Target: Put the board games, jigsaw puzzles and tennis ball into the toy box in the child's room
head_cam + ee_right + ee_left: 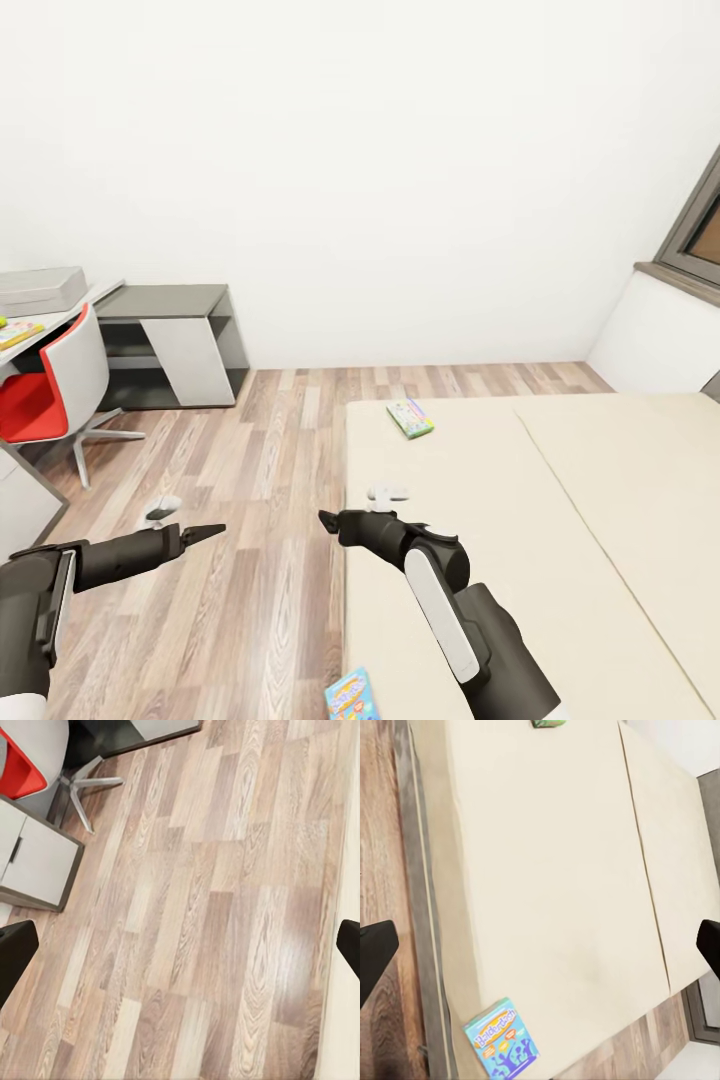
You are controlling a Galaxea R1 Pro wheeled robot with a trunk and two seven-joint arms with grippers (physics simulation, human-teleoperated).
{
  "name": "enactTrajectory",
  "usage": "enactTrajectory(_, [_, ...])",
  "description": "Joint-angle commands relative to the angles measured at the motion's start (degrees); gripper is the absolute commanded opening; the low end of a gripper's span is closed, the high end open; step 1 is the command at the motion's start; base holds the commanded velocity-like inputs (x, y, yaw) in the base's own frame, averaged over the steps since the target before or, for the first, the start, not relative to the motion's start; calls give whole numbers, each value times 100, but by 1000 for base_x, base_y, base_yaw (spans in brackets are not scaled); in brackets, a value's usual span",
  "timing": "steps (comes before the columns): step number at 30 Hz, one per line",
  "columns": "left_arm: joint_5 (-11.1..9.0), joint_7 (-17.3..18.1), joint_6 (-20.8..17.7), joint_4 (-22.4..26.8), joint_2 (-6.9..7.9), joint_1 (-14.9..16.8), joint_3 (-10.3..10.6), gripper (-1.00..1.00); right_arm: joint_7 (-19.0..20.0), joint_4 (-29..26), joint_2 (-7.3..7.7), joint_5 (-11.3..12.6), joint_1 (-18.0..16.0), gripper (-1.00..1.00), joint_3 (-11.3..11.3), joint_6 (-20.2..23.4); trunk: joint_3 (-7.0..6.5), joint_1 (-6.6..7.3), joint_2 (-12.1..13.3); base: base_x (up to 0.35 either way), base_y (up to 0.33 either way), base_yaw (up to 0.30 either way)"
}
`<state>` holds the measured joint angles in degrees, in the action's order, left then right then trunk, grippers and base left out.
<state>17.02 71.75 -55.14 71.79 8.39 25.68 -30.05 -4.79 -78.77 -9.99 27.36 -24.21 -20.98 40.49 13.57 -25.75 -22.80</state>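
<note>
Head view: we hover both grippers, left (215, 531) and right (328, 520), jaws spread and empty; the blue game (352, 697) overhangs the bed (600, 520) edge and a nudge could tip it.

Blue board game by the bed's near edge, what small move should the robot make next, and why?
Probably move the base left, arms held still, for the blue board game: both grippers look open and empty, and it lies nearer than the green board game.
</note>
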Motion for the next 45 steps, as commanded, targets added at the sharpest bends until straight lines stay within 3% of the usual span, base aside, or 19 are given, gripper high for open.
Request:
enactTrajectory(1, [57, 59, -49, 3, -2, 7, -10, 100, -52, -7, -1, 58, -5, 100, -5, 17, 11, -4, -12, 0, 135, 0])
enactTrajectory(45, [56, 59, -53, 3, 5, 7, -10, 100, -53, -7, -1, 59, -5, 100, -5, 2, 11, -4, -12, 0, 272, 0])
